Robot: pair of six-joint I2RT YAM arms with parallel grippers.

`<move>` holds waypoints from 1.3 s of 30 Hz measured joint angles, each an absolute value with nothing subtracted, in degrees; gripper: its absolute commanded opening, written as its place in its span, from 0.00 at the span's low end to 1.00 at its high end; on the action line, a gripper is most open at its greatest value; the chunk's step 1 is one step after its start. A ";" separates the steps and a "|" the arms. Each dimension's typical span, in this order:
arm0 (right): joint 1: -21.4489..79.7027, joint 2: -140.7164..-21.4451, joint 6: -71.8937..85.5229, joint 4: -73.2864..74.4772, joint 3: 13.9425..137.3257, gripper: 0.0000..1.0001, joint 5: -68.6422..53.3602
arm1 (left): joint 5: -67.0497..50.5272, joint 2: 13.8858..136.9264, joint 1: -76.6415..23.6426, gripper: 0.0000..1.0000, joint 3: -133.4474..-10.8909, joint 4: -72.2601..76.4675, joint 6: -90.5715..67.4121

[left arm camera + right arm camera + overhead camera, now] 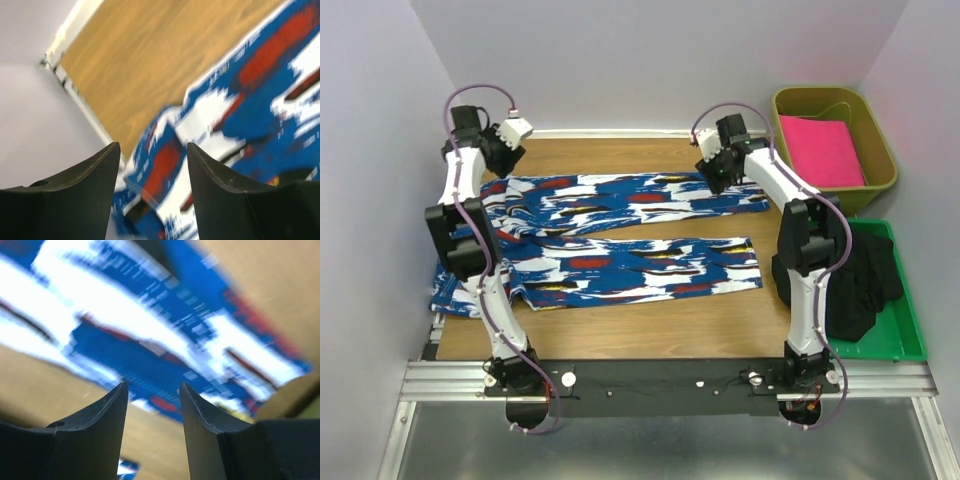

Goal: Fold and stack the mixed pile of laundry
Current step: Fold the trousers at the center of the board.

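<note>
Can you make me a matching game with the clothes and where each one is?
Things:
1. blue patterned cloth
2. black garment
3. pink folded cloth

Places:
A. in the olive bin
B. spread on the wooden table
C. in the green tray

Pairs: 1-B, 2-C, 3-A
</note>
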State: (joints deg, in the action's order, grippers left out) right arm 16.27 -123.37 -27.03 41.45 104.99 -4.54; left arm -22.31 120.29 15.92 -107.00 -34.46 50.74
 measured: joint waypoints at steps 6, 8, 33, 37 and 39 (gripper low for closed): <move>14.92 -132.84 -26.96 40.86 118.21 0.54 -4.51 | -22.63 128.18 10.46 0.63 -115.02 -34.39 49.43; 14.94 -135.39 -26.87 40.88 119.33 0.54 -4.64 | -23.00 130.26 8.64 0.60 -116.55 -34.26 49.19; 23.38 -128.11 -26.63 36.60 101.19 0.71 -12.34 | -22.83 129.12 15.05 0.59 -103.77 -38.52 61.54; 20.40 -129.05 -28.40 42.22 105.45 0.76 -13.39 | -23.40 129.01 15.03 0.65 -107.57 -42.65 63.11; 17.06 -131.59 -29.69 45.19 112.75 0.77 -13.34 | -24.10 128.95 14.87 0.67 -110.13 -43.29 63.22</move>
State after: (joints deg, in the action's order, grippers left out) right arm 17.06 -131.59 -29.69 45.19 112.75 -13.34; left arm -24.10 128.95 14.87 -110.13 -43.29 63.22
